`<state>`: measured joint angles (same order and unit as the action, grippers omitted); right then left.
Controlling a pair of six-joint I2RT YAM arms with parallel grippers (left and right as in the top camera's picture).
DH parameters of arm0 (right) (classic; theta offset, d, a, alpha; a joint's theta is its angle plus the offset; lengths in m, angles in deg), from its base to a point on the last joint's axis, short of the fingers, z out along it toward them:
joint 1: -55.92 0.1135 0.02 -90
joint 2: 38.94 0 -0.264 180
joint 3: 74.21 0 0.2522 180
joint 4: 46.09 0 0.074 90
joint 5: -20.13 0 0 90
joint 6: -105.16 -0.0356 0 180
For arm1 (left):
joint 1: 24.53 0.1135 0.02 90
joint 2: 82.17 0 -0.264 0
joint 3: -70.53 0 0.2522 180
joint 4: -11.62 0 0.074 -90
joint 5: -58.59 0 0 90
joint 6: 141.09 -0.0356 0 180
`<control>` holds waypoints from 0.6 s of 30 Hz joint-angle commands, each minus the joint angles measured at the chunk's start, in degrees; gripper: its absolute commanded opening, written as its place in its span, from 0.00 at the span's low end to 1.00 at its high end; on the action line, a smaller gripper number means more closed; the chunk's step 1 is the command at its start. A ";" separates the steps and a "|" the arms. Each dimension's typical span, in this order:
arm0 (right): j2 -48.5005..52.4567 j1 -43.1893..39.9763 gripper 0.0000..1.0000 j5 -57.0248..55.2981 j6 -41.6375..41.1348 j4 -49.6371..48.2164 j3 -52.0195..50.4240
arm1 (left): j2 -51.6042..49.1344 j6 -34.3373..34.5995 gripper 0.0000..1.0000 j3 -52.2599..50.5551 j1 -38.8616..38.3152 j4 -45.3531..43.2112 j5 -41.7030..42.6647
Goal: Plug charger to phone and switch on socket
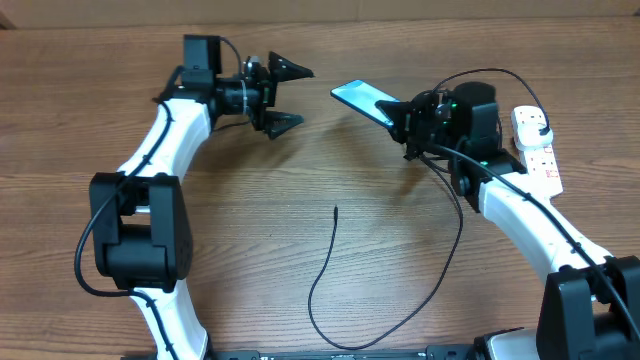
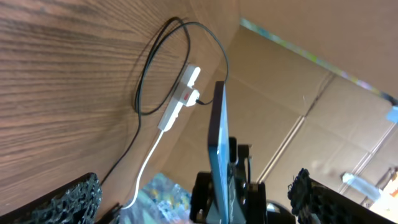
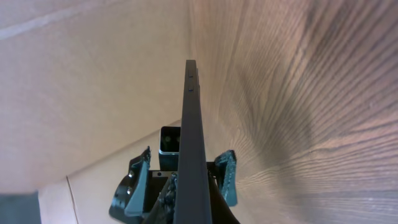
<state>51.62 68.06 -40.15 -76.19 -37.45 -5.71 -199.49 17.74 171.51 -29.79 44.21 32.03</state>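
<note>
The right gripper is clamping tight on one end of the phone, holding it tilted, face up. The left gripper is hanging wide open and empty, facing the phone's free end. The socket is lying beyond the phone's gripped end. The charger is trailing loose on the table, apart from the phone.

Robot lab bench: wooden table, cardboard walls
</note>
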 commanded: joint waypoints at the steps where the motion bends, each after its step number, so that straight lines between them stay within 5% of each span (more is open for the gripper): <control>1: -0.44 2.45 0.04 -4.92 -6.29 -1.27 0.94 | 1.40 6.93 1.00 -0.72 -2.34 -2.29 -5.25; 18: -0.44 7.80 0.04 -7.41 -13.94 -2.10 0.94 | 1.40 12.20 1.00 -0.72 -9.07 -7.54 -15.67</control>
<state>51.62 74.90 -46.73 -88.82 -38.68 -5.71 -199.49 28.56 171.30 -38.03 37.44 18.74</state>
